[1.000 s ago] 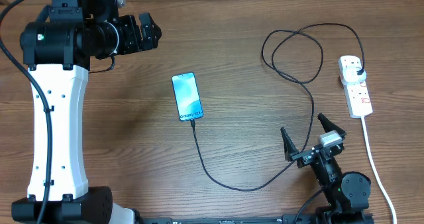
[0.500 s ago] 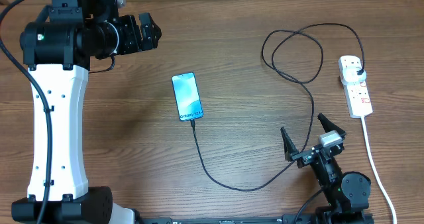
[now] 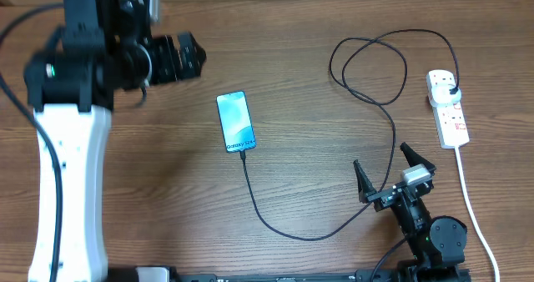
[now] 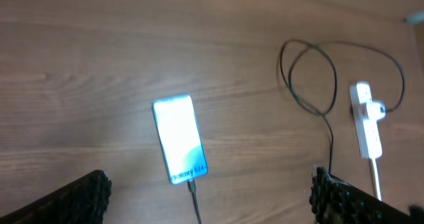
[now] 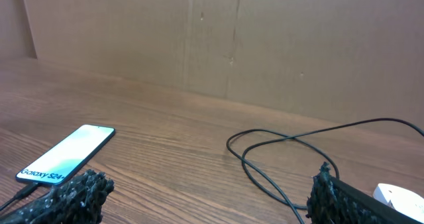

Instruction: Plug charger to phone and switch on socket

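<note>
Left gripper (image 3: 195, 57) hangs wide open and empty at the far left, and the right gripper (image 3: 380, 155) near the front is likewise spread and empty, so neither touches anything. The charger (image 3: 393, 132) looks seated both in the socket (image 3: 450, 119) at right and in the phone (image 3: 236, 121) in the middle. By my reckoning, only switching the socket on is left.

Surface: brown wood-grain tabletop (image 3: 167, 190), filling the scene from left to right.
Backdrop: tan cardboard wall (image 5: 265, 38), upright along the tabletop's far edge, with vertical seams.
</note>
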### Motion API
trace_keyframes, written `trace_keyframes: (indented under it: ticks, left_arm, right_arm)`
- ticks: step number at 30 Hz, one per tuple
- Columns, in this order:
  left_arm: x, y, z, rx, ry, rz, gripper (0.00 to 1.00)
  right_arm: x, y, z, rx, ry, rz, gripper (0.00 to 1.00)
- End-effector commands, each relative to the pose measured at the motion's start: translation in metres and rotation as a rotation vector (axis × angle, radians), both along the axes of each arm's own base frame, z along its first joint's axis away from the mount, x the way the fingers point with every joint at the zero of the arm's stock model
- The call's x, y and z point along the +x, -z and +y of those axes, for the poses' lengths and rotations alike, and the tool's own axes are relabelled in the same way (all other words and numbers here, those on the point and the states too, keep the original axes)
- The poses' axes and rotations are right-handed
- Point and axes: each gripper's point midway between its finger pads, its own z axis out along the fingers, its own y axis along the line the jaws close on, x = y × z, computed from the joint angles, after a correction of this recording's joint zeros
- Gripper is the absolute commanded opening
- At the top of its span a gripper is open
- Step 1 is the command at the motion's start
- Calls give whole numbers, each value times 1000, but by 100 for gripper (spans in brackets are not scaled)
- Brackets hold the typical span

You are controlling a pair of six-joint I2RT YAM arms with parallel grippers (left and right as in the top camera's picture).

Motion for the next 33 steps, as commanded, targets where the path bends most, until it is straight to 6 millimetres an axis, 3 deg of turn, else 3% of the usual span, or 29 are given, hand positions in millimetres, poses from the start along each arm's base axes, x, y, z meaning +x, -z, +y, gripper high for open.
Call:
trace_keyframes:
  ticks: [1, 4, 6, 10, 14, 23, 33]
  left_arm:
    - [-41, 29, -7, 11, 29, 71, 100]
    - [-86, 77, 0, 36, 17, 213, 100]
    - [-100, 103, 9, 58, -9, 230, 100]
    - [-99, 136, 18, 78, -32, 108, 100]
    - [-91, 148, 17, 89, -2, -83, 100]
    - [-95, 166, 17, 185, 86, -438, 100]
    - [-98, 172, 22, 216, 49, -662, 100]
  right_arm:
    - [1, 1, -2, -3, 9, -7, 100]
    - [1, 1, -2, -3, 9, -7, 100]
    - [1, 1, -2, -3, 9, -7, 100]
    - [1, 1, -2, -3, 9, -7, 100]
    - [1, 1, -2, -3, 9, -7, 100]
    - [1, 1, -2, -3, 9, -7, 100]
    - [1, 1, -2, -3, 9, -7, 100]
